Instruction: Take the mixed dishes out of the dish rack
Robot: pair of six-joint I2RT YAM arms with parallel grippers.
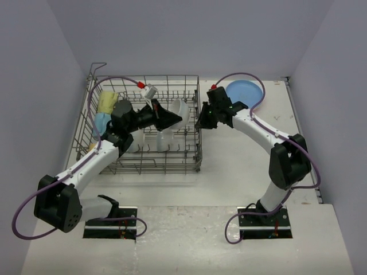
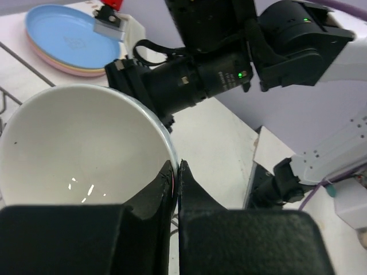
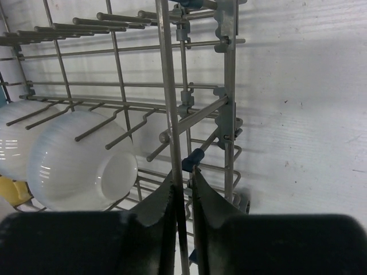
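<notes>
The grey wire dish rack [image 1: 143, 166] stands left of centre. My left gripper [image 1: 174, 117] reaches into it and is shut on the rim of a white bowl [image 1: 180, 107]. In the left wrist view the fingertips [image 2: 167, 172] pinch that bowl's [image 2: 74, 143] edge. My right gripper [image 1: 199, 122] is at the rack's right wall, its jaws [image 3: 184, 175] just starting to open and holding nothing. Two more white bowls [image 1: 163, 139] lie in the rack, also in the right wrist view [image 3: 80, 160]. A pale yellow-green mug [image 1: 107, 102] and a light blue mug [image 1: 100, 122] sit at the rack's left.
A stack of plates with the blue one on top [image 1: 245, 91] lies on the table at the far right of the rack, also in the left wrist view [image 2: 69, 37]. The right arm [image 2: 229, 51] is close beside the held bowl. Grey walls enclose the table.
</notes>
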